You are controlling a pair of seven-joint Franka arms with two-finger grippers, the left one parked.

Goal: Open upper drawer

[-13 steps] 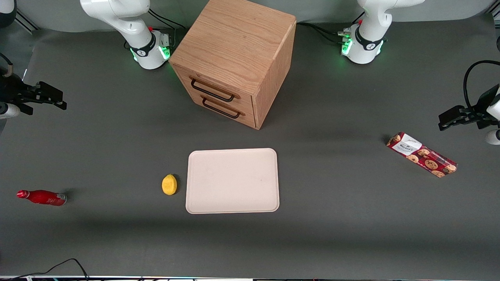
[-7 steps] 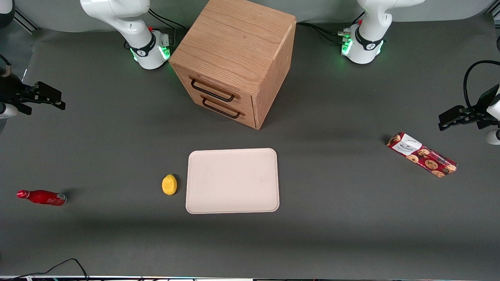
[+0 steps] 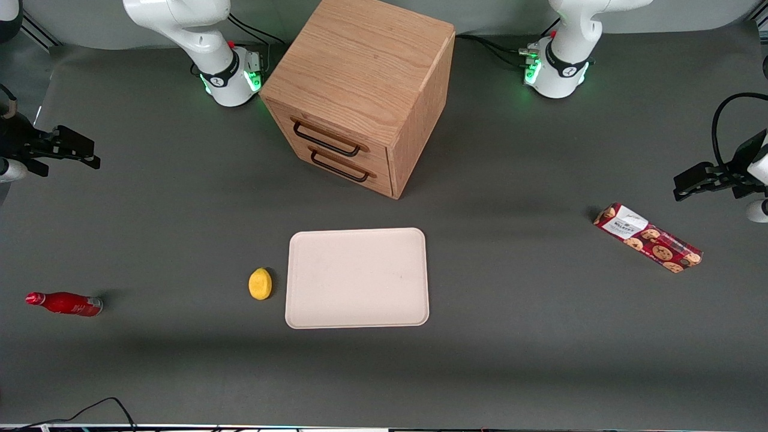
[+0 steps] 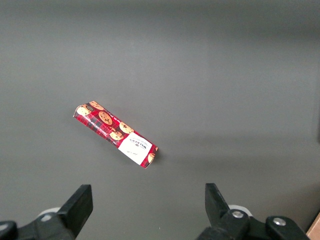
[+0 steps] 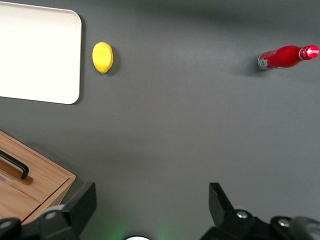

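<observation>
Gripper (image 3: 84,153) barely shifted, upper drawer (image 3: 327,137) shut

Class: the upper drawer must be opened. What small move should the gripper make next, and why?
Probably travel toward the cabinet. The gripper, open, sits high at the working arm's end of the table, touching nothing; the upper drawer is shut, its handle ungrasped. Closing that gap comes first.
</observation>
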